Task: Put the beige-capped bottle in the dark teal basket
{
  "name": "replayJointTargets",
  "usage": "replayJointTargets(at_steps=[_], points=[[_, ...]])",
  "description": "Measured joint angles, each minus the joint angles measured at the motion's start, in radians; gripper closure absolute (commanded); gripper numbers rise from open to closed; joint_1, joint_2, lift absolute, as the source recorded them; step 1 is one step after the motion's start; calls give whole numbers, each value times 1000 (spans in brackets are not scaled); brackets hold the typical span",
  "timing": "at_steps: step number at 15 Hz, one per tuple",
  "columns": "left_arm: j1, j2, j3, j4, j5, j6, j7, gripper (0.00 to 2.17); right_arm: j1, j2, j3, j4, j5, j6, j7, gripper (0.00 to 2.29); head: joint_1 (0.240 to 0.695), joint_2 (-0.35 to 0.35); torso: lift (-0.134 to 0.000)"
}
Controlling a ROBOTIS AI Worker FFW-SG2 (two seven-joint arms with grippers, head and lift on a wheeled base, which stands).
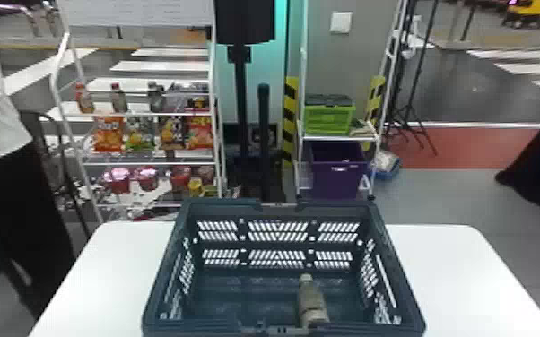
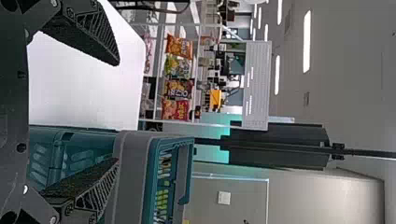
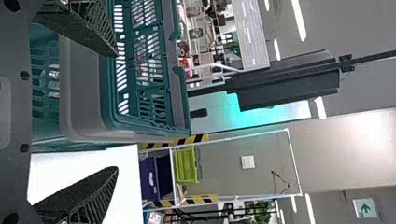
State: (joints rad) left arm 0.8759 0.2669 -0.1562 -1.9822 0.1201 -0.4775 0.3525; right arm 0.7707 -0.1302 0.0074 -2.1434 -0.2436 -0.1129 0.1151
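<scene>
Left pincer: [image 2: 116,112] wide open, its two black fingers well apart with nothing held; the left wrist view has the basket beyond one of them.
Right pincer: [image 3: 116,112] also wide open and holding nothing; the basket appears beyond one finger in the right wrist view.
Beige-capped bottle: [image 1: 311,302] inside the basket, lying on its floor right of the middle, cap end toward the far wall, base near the wall closest to the robot.
Dark teal basket: [image 1: 394,264] upright on the table, slotted walls, open top.
Table: [image 1: 453,278] white, rounded corners, bare surface showing on both sides of the basket.
Snack rack: [image 1: 213,71] white, behind the table to the left, with bottles above bags of snacks [image 1: 108,134] and cups [image 1: 119,180] below.
Other rack: [image 1: 341,138] behind and to the right, green crate [image 1: 329,121] above a purple bin [image 1: 338,181].
</scene>
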Motion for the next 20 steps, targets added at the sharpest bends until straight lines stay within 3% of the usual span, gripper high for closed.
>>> replayJointTargets(at_steps=[8, 20], points=[[2, 0, -4, -4, -4, 1, 3, 157, 86, 12, -5, 111, 24, -254, 27, 12, 499, 0, 0], [8, 2, -11, -16, -14, 12, 8, 161, 110, 16, -9, 131, 25, -268, 41, 29, 499, 0, 0]])
